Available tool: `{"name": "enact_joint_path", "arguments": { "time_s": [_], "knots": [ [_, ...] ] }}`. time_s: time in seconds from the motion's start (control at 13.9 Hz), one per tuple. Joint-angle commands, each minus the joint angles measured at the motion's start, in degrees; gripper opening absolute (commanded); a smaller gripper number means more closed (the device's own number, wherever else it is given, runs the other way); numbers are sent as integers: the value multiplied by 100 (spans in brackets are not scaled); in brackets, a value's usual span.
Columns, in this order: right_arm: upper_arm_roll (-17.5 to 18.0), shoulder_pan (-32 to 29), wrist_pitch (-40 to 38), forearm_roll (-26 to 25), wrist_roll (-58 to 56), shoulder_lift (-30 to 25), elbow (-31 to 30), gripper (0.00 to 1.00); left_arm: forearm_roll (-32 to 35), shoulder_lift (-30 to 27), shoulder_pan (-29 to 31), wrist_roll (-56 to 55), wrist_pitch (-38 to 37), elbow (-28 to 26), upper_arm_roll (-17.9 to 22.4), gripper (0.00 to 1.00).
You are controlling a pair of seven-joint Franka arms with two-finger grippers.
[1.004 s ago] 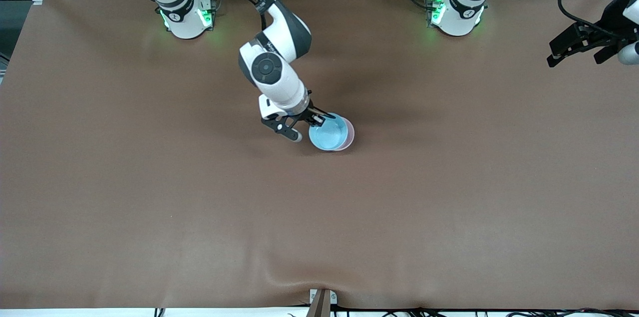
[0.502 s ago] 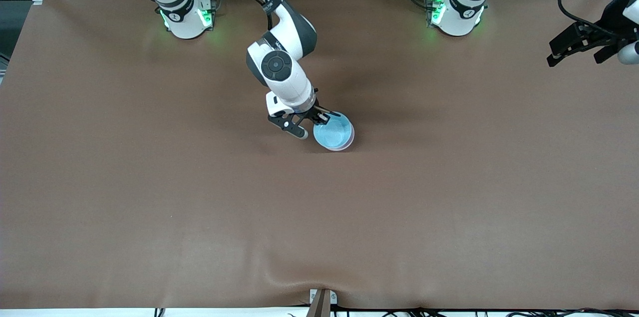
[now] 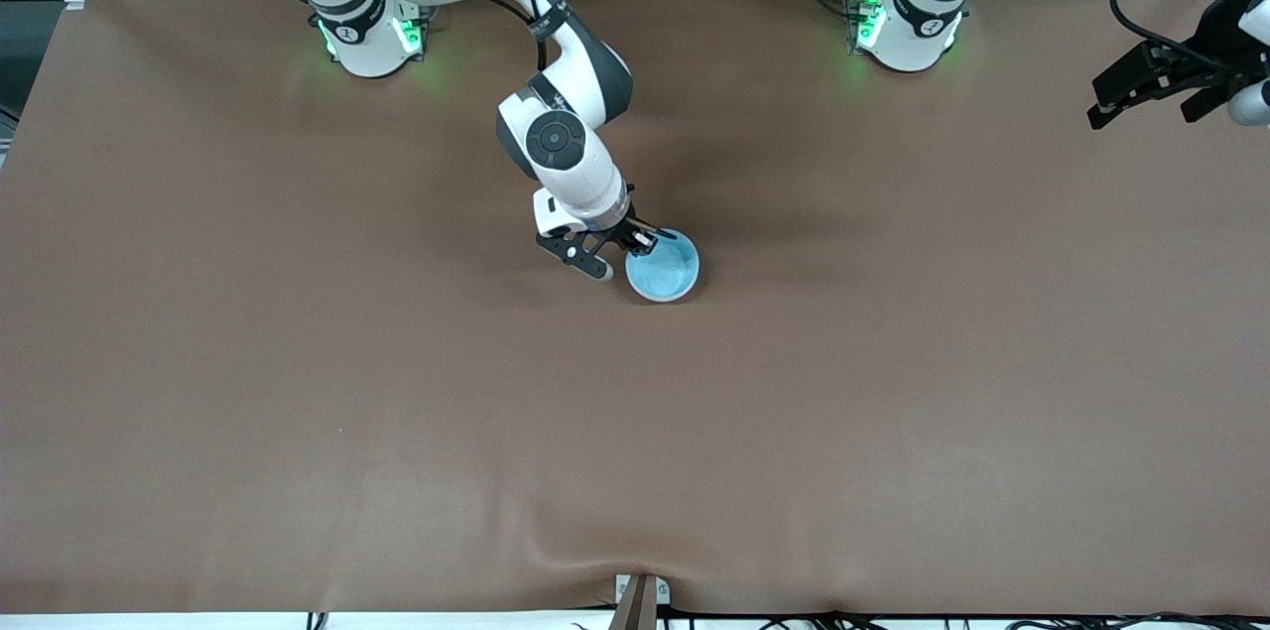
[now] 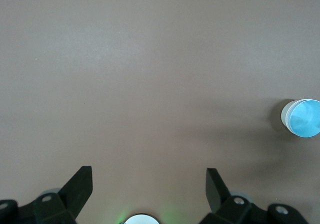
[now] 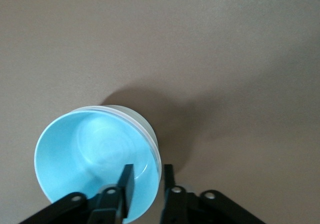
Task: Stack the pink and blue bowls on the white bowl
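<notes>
The blue bowl (image 3: 663, 271) (image 5: 95, 159) stands upright near the table's middle, nested in a pale bowl. Of that pale bowl only a thin rim and wall (image 5: 149, 130) show, and I cannot tell whether it is the pink or the white one. My right gripper (image 3: 643, 239) (image 5: 147, 171) is at the blue bowl's rim, one finger inside and one outside, parted with a gap round the rim, so open. My left gripper (image 3: 1139, 114) (image 4: 148, 176) waits open and empty, up over the left arm's end of the table. The left wrist view also shows the stack (image 4: 302, 118).
Brown cloth (image 3: 397, 412) covers the whole table. The two arm bases (image 3: 369, 35) (image 3: 908, 30) stand along the edge farthest from the front camera. A small bracket (image 3: 640, 595) sits at the nearest edge.
The right gripper has brought the blue bowl down into the stack, so the pink rim seen earlier is now covered. Its fingers have parted from the rim. The left arm has not moved.
</notes>
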Motion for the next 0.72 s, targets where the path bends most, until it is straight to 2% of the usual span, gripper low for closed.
{"name": "enact_joint_path", "arguments": {
  "time_s": [0.0, 0.14, 0.29, 0.36, 0.5, 0.65],
  "knots": [
    [-81, 61, -161, -125, 225, -94, 154, 100, -93, -197, 22, 114, -80, -79, 20, 100],
    [-221, -61, -869, -125, 216, -209, 679, 100, -93, -197, 22, 114, -80, -79, 12, 100],
    [-511, -324, -2133, -125, 137, -191, 1662, 100, -93, -214, 22, 114, -97, -88, 3, 100],
    [-538, -578, -2461, -125, 102, -182, 2015, 100, -93, -232, 22, 114, -158, -79, -6, 100],
    [-530, -1149, -2622, -81, -300, -217, 2272, 100, -93, -285, 13, 114, -185, -88, -15, 100],
    [-503, -1702, -2675, -81, -1107, -278, 2282, 100, -93, -293, 4, 106, -194, -114, -24, 100]
  ]
}}
